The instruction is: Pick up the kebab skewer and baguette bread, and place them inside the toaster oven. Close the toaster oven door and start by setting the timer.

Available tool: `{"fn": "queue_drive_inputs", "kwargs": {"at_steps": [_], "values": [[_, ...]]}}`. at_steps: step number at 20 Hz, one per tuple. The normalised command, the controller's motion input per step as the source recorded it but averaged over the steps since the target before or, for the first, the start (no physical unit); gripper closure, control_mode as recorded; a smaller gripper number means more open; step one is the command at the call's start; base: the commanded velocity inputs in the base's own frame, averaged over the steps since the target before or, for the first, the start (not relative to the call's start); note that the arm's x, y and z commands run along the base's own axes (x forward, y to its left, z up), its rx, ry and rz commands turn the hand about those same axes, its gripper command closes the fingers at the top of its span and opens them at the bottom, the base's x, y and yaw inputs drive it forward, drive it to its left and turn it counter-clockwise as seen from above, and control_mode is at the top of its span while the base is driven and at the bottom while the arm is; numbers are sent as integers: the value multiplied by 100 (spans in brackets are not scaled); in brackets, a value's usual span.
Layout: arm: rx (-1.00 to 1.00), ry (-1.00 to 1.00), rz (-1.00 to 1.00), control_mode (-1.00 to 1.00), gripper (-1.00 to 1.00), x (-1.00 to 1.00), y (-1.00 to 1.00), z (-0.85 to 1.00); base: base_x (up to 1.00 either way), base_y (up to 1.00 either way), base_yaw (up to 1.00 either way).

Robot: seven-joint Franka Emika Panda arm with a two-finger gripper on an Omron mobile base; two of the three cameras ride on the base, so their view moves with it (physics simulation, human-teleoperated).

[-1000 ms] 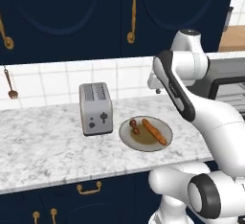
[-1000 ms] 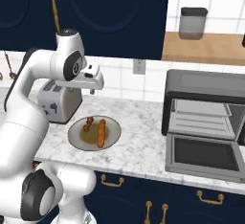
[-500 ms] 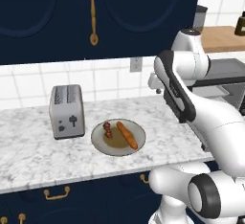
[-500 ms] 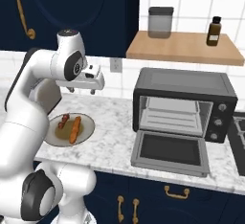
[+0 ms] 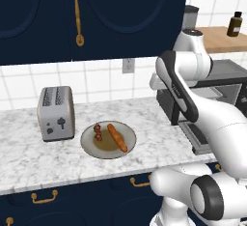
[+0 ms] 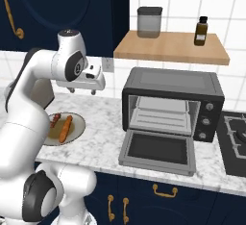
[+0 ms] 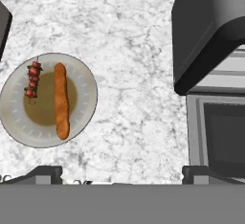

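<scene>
Plate (image 7: 86,79) holds kebab skewer (image 7: 33,80), baguette bread (image 7: 61,100); toaster oven (image 6: 173,107) open.

No readable text, label, brand, number or sign is found in any view. The amber bottle (image 6: 202,31) on the wooden shelf (image 6: 173,47) carries no legible label; toaster oven (image 6: 173,104) knobs are unmarked.

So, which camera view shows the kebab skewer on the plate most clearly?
The hand view: it looks straight down on the kebab skewer, so its red chunks show separately, beside the baguette. In the left base view the skewer is small. In the right base view the arm partly hides it.
</scene>
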Motion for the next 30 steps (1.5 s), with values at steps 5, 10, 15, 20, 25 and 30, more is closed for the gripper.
{"fn": "queue_drive_inputs", "kwargs": {"at_steps": [5, 10, 15, 20, 25, 30], "values": [[0, 0, 0, 100, -100, 0, 0, 0, 0, 0, 0], [0, 0, 0, -100, -100, 0, 0, 0, 0, 0, 0], [0, 0, 0, -100, -100, 0, 0, 0, 0, 0, 0], [-6, -6, 7, -100, -100, -56, -22, -20, 0, 0, 0], [2, -40, 19, -100, -100, -82, -77, -1, 0, 0, 0], [0, -43, 19, -100, -100, -58, -100, 0, 0, 0, 0]]}}
